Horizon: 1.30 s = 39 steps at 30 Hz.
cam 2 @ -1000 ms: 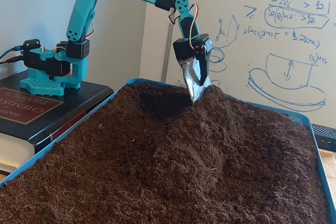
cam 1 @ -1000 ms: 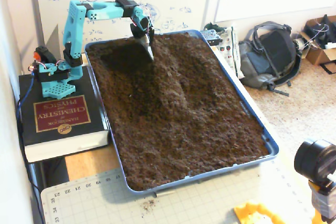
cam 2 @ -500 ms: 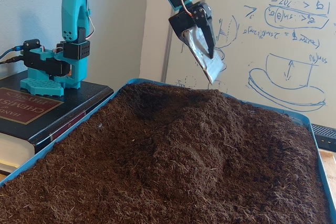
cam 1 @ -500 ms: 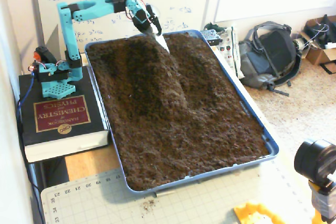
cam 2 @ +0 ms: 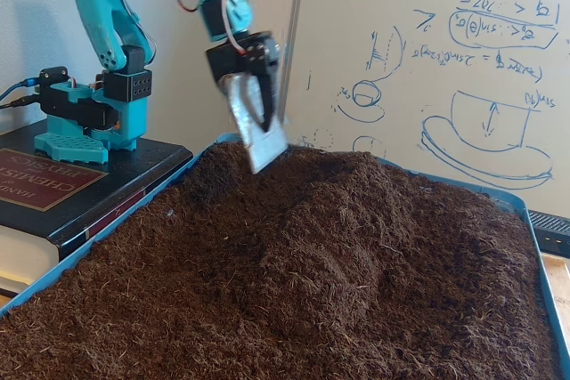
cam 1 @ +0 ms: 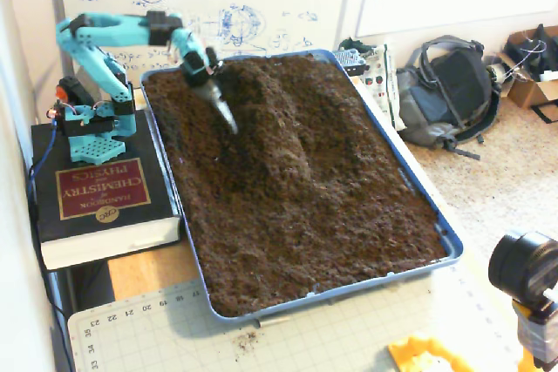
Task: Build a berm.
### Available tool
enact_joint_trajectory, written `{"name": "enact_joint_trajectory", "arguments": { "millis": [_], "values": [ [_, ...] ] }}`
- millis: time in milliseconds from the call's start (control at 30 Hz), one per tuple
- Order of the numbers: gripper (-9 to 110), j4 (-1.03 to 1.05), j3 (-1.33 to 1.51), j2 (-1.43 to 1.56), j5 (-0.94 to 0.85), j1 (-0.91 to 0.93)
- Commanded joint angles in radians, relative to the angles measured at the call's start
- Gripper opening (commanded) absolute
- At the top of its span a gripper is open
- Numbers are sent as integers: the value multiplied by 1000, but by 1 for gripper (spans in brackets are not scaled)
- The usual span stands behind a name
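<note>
While the tool point(cam 2: 260, 144) hovers over the dark-brown soil on the arm side of the berm, grip state indeterminate, the black book point(cam 1: 98, 193) reads "CHEMISTRY and PHYSICS".

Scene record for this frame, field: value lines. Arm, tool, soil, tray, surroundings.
arm: teal, base mounted on a chemistry handbook
gripper: carries a flat metal blade; jaws state unclear
blade position: above the soil, at the tray's arm-side far corner; contact not clear
berm: low ridge running lengthwise from the tray's far end to about mid-tray
tray: blue, filled with dark brown soil
background: whiteboard, backpack on the floor
</note>
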Motion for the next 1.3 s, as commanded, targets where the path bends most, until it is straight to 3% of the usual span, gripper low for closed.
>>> {"name": "enact_joint_trajectory", "arguments": {
  "millis": [0,600,867,1100,1267],
  "values": [
    [0,-15,120,207,-72,81],
    [0,-11,721,910,-75,130],
    [0,347,715,1121,-74,130],
    [0,308,718,1112,-66,130],
    [1,321,718,1114,51,130]
  ]
}}
